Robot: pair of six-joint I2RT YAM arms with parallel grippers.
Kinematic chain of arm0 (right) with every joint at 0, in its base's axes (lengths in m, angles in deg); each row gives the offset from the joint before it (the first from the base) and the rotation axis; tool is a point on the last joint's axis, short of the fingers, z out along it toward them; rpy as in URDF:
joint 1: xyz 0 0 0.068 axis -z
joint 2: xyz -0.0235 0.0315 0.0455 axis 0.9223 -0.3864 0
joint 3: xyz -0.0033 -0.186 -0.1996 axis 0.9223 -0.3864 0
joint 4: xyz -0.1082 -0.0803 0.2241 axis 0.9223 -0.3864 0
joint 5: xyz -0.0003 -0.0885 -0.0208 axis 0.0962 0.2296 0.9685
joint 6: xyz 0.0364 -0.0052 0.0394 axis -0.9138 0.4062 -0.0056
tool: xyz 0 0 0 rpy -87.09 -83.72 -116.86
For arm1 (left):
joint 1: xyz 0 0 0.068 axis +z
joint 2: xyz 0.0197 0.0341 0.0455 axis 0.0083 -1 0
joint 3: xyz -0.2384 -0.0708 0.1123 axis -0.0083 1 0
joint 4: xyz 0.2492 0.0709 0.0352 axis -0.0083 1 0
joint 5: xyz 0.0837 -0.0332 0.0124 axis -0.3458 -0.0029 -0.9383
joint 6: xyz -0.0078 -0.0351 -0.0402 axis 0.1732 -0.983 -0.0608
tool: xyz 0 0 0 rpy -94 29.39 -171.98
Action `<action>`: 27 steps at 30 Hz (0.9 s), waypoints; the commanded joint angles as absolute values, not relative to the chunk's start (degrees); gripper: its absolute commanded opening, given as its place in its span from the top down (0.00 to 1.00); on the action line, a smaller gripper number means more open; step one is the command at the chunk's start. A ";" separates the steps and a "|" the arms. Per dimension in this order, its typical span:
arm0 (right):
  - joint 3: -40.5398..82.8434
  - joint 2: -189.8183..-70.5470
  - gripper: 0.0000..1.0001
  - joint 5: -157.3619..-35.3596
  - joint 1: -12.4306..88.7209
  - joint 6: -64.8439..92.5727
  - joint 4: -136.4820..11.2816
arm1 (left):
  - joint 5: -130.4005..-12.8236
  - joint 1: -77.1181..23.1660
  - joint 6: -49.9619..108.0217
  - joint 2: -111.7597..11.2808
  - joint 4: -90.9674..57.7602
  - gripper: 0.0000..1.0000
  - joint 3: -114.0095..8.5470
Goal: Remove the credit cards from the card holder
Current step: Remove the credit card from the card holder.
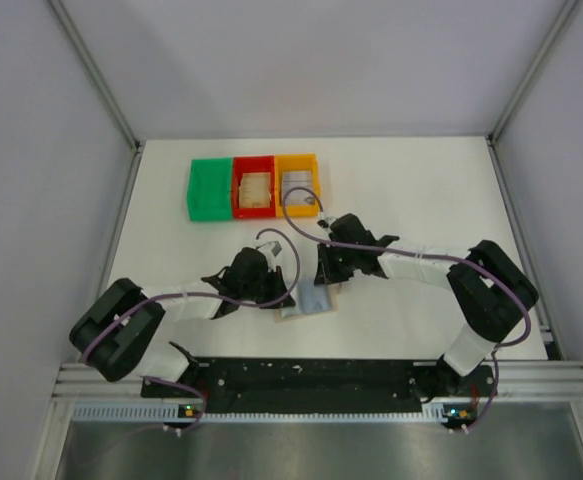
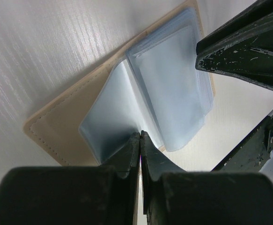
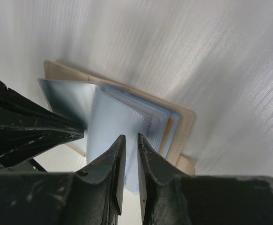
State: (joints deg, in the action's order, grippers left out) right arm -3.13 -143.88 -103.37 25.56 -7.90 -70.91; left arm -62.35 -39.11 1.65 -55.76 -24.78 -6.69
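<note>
1. The card holder (image 1: 316,303) is lying open on the desk (image 1: 421,190), right between the two arms, with its clear bluish sleeves fanned up.
2. Left end effector (image 2: 140,138): fingers squeezed together, pinching the edge of one of the card holder's sleeves.
3. Right end effector (image 3: 130,140): fingers just a sliver apart with a sleeve edge in the gap. Honestly can't tell if it's really clamped.
4. Credit cards (image 3: 166,133): a tan edge and a paler one peek out of the sleeves. More sit in the red bin (image 1: 253,161) (tan ones) and the orange bin (image 1: 297,159) (grey ones), well apart from the holder.
</note>
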 commanded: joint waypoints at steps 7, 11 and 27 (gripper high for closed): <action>-2.98 -145.16 0.85 -106.56 24.56 -8.59 -67.72 | -62.74 -39.24 2.82 -57.01 -22.32 0.94 -6.58; -3.59 -146.04 0.84 -108.31 24.47 -9.64 -65.97 | -62.56 -39.24 2.12 -56.31 -22.67 0.92 -6.49; -0.43 -148.68 0.83 -114.91 21.84 -11.93 -62.36 | -78.02 -36.95 -6.14 -26.63 -15.74 0.40 1.41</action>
State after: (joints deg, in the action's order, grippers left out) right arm -3.06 -146.55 -113.06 23.72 -11.53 -64.29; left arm -71.14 -37.78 -2.81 -35.56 -18.93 -1.05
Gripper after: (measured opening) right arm 0.172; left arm 0.520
